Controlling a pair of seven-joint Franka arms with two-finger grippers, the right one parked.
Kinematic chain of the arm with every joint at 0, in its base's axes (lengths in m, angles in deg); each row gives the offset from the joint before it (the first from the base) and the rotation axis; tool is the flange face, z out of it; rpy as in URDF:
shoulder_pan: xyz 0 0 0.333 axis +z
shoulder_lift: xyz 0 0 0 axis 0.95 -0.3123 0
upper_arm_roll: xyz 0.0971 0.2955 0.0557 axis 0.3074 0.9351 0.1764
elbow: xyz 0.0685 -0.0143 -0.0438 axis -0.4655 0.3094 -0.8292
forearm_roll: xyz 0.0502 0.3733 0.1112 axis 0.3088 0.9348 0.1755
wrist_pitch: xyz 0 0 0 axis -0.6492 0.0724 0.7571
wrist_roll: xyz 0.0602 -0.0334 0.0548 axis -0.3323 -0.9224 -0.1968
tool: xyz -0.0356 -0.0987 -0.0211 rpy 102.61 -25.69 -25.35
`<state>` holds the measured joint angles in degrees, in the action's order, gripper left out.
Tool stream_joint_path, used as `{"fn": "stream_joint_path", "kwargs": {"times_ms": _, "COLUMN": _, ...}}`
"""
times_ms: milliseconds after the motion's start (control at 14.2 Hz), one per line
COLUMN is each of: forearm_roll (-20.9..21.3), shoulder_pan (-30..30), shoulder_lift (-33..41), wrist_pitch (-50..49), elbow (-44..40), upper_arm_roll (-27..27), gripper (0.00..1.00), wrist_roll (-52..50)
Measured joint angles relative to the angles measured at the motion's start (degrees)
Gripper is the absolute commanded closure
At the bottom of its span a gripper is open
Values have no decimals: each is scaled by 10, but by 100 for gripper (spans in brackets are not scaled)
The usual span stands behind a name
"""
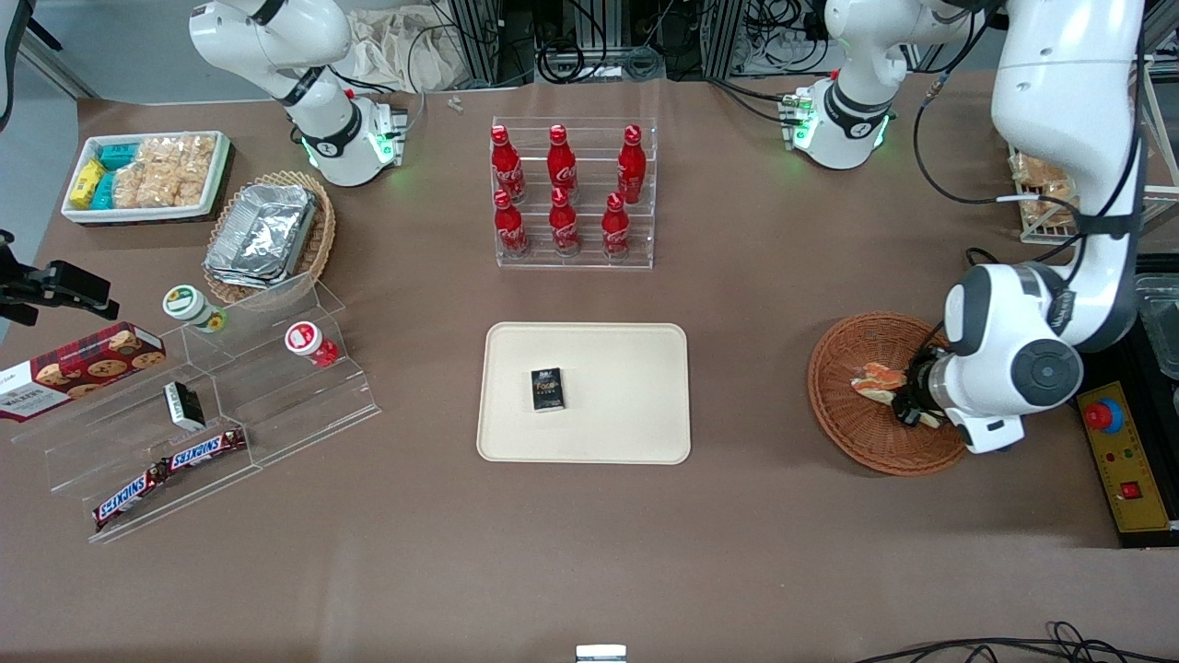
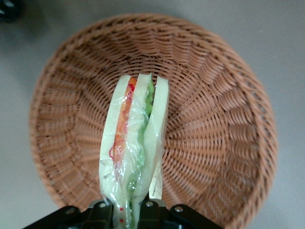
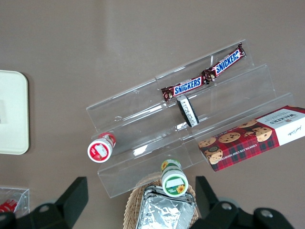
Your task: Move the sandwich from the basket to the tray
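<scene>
The sandwich (image 2: 134,143), a plastic-wrapped wedge of pale bread with orange and green layers, stands on edge over the round reddish-brown basket (image 2: 224,109). My left gripper (image 2: 125,211) is shut on its near end, one black finger on each side. In the front view the sandwich (image 1: 880,379) shows inside the basket (image 1: 852,354) at the working arm's end of the table, with the gripper (image 1: 912,398) beside it. I cannot tell whether it rests on the weave or hangs just above it. The cream tray (image 1: 636,433) lies mid-table.
A small black box (image 1: 547,389) lies on the tray. A clear rack of red cola bottles (image 1: 573,193) stands farther from the front camera than the tray. A yellow control box with a red button (image 1: 1119,460) sits beside the basket. Clear stepped shelves (image 1: 230,405) hold snacks toward the parked arm's end.
</scene>
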<state>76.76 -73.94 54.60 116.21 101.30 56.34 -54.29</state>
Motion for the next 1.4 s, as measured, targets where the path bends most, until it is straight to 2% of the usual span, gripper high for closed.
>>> {"fn": "stream_joint_path", "kwargs": {"times_ms": 351, "forearm_roll": 0, "shoulder_pan": -5, "shoulder_lift": 38, "wrist_pitch": -140, "elbow": -103, "upper_arm_roll": -30, "gripper": 100, "wrist_roll": 67}}
{"fn": "stream_joint_path", "kwargs": {"times_ms": 702, "forearm_roll": 0, "shoulder_pan": -8, "shoulder_lift": 30, "wrist_pitch": -177, "elbow": -169, "upper_arm_roll": -142, "gripper": 100, "wrist_roll": 131}}
{"fn": "stream_joint_path", "kwargs": {"times_ms": 912, "forearm_roll": 0, "shoulder_pan": -12, "shoulder_lift": -22, "wrist_pitch": -169, "elbow": -198, "upper_arm_roll": -222, "gripper": 100, "wrist_roll": 140}}
{"fn": "stream_joint_path", "kwargs": {"times_ms": 1053, "forearm_roll": 25, "shoulder_pan": -21, "shoulder_lift": -86, "wrist_pitch": -150, "elbow": -230, "upper_arm_roll": -260, "gripper": 100, "wrist_roll": 147}}
{"fn": "stream_joint_path", "kwargs": {"times_ms": 1263, "forearm_roll": 100, "shoulder_pan": -82, "shoulder_lift": -167, "wrist_pitch": -109, "elbow": -256, "upper_arm_roll": -271, "gripper": 100, "wrist_roll": 150}}
{"fn": "stream_joint_path", "kwargs": {"times_ms": 1404, "forearm_roll": 110, "shoulder_pan": -113, "shoulder_lift": -198, "wrist_pitch": -84, "elbow": -259, "upper_arm_roll": -272, "gripper": 100, "wrist_roll": 151}}
